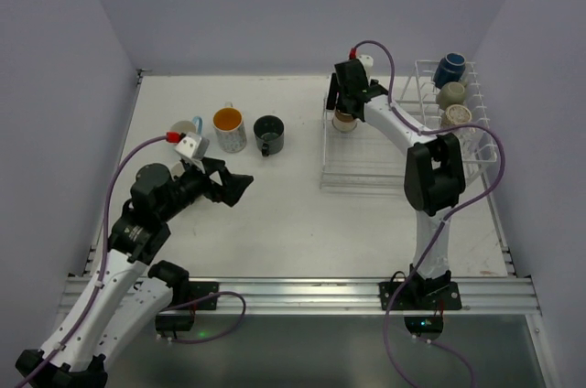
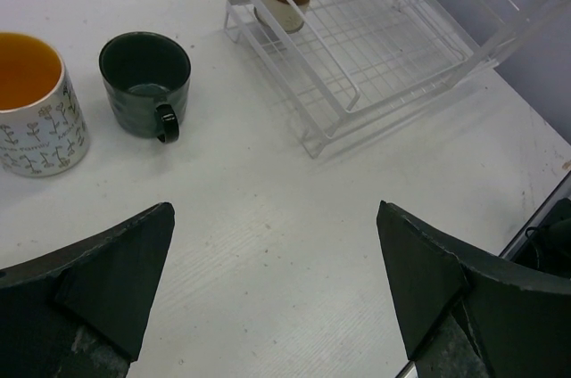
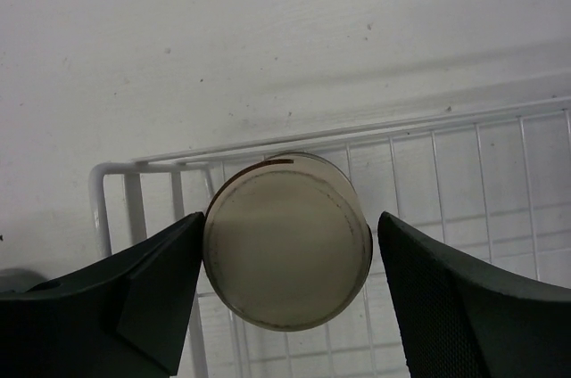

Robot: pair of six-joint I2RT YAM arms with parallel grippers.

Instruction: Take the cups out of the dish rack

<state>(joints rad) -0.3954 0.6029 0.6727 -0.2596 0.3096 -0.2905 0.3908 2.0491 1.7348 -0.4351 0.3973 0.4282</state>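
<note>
Big matte white tabletop [image 1: 293, 232], walled on three sides, open room between the arms. Far right, the white wire dish rack [image 1: 359, 175], its low flat grid thin-railed. The left hand [image 2: 275, 217] hangs spread wide above the tabletop. The right hand [image 1: 345, 107] brackets a smooth round beige-brown cup [image 3: 285, 253] in the grid's far-left corner: one finger [image 3: 143, 298] touching, the other just beside. Gripped or not, I cannot tell. A glossy dark mug [image 2: 144, 84] stands well left.

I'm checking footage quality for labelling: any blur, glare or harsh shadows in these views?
Top external: even light, soft shadows, sharp. Left wrist: black mug and dish rack crisp, faint shadow beside the rack. Right wrist: beige cup close to the lens, slightly soft; fingers dark. No strong glare.
</note>
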